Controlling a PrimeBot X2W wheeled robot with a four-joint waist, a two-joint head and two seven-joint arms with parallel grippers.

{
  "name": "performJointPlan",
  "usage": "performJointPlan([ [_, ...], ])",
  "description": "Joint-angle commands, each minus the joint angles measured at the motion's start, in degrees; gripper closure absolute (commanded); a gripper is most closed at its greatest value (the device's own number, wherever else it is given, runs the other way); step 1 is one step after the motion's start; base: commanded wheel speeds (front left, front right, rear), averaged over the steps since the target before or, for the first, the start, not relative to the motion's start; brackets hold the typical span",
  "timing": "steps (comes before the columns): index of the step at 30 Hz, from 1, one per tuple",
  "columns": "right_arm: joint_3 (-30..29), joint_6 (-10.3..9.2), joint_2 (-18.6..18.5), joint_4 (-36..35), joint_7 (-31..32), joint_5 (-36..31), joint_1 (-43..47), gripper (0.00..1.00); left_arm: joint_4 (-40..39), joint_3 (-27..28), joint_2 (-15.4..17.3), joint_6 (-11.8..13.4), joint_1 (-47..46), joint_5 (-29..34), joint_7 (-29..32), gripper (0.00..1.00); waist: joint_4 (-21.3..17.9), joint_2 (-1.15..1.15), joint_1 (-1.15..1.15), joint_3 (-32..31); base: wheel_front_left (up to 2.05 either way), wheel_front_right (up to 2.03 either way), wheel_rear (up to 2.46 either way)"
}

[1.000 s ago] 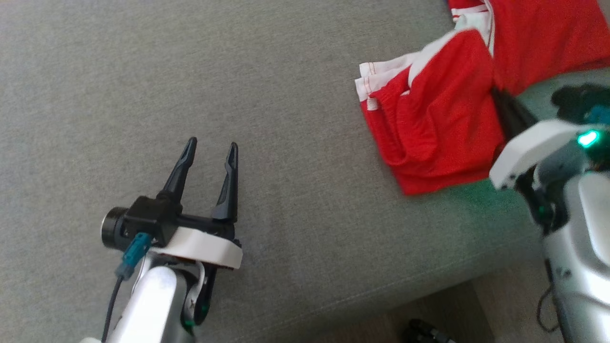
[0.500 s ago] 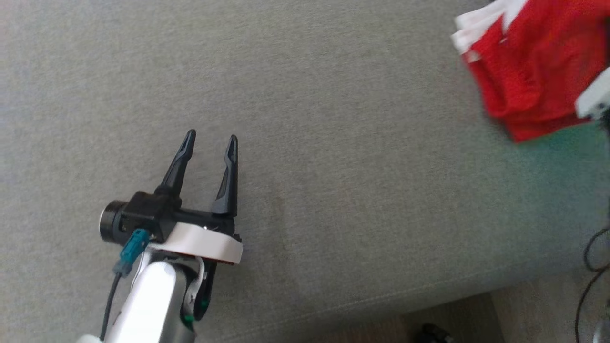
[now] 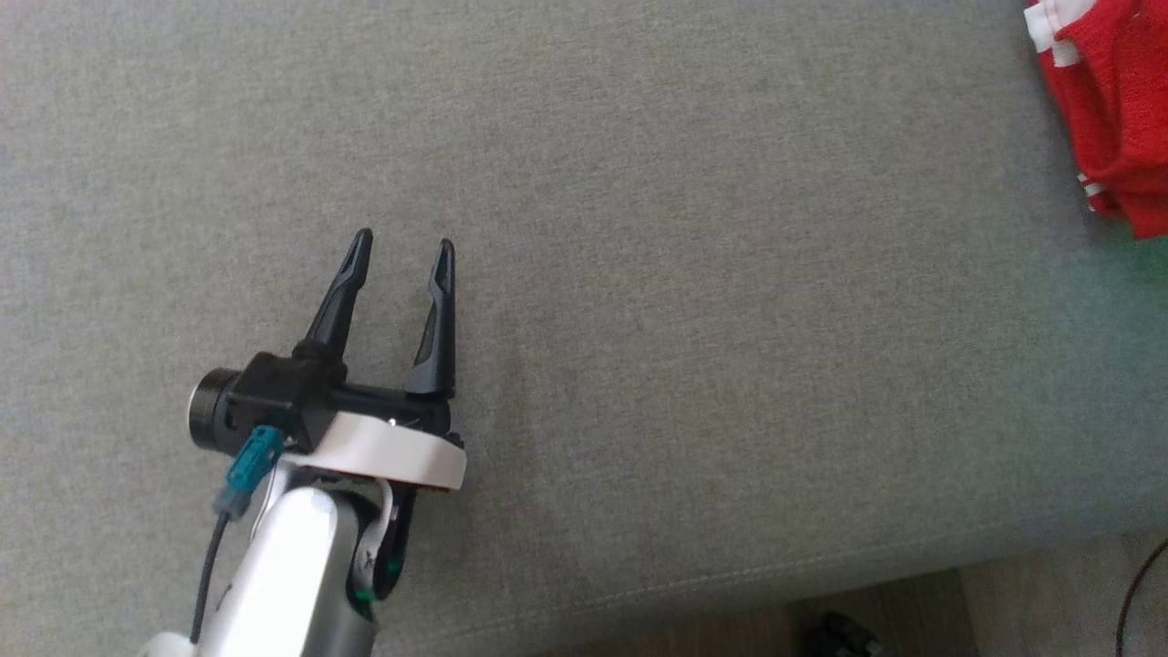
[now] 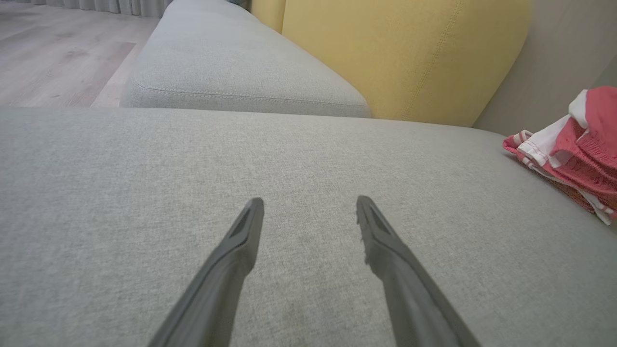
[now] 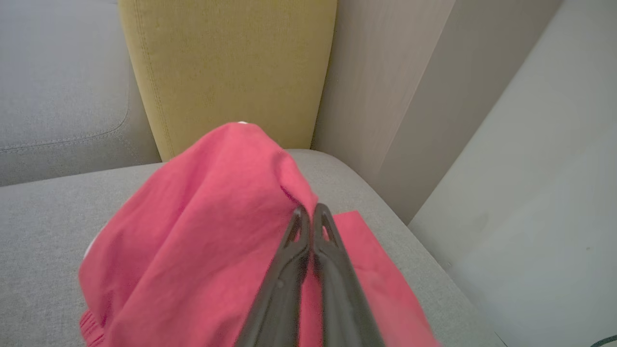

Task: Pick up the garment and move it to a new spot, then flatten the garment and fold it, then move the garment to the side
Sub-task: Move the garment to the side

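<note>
The garment [image 3: 1115,109] is red with white trim and lies bunched at the far right of the grey sofa seat [image 3: 693,301]; in the left wrist view the garment [image 4: 578,149] sits at the right edge. My right gripper [image 5: 311,210] is shut on a raised fold of the garment [image 5: 207,221], pinching the cloth at its fingertips. My left gripper [image 3: 404,249] hovers open over bare seat at the lower left, far from the cloth, with nothing between its fingers [image 4: 250,226].
A yellow back cushion [image 4: 385,53] stands behind the seat, and a second grey cushion [image 4: 231,72] lies to its left. A pale wall panel [image 5: 520,159] rises to the right of the garment. Beyond the seat's front seam [image 3: 730,575] is the floor.
My right gripper has pulled the garment from the upper middle right to the right edge. My left gripper stays open in much the same place.
</note>
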Motion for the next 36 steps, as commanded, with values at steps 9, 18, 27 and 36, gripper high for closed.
performJointPlan([
  [9, -5.35, 0.37, 3.32, 0.29, -3.23, -8.56, -1.88, 0.0, -1.74, 1.91, 0.07, -0.26, -1.84, 0.7, -0.35, 0.0, 0.27, 0.0, 0.0, 1.06, 0.0, 0.0, 0.0],
  [18, -5.21, 0.37, 4.37, 1.31, -6.08, -9.3, -2.66, 0.0, -1.21, 2.27, -0.04, -0.35, -1.94, 0.69, -0.35, 0.0, 0.07, 0.0, 0.0, 0.43, 0.0, 0.0, 0.0],
  [27, 3.25, 0.37, 6.96, -1.79, -10.85, -5.03, 0.56, 0.0, -0.95, 3.71, -0.37, 0.26, -1.09, -0.5, -0.35, 0.0, 0.93, 0.0, 0.0, -4.18, 0.0, 0.0, 0.0],
  [36, 12.95, 0.37, 11.66, -11.42, -13.15, 1.71, 11.02, 0.0, -0.8, 6.52, -0.74, 1.14, 1.97, -3.4, -0.35, 0.0, 4.34, 0.0, 0.0, -12.0, 0.0, 0.0, 0.0],
])
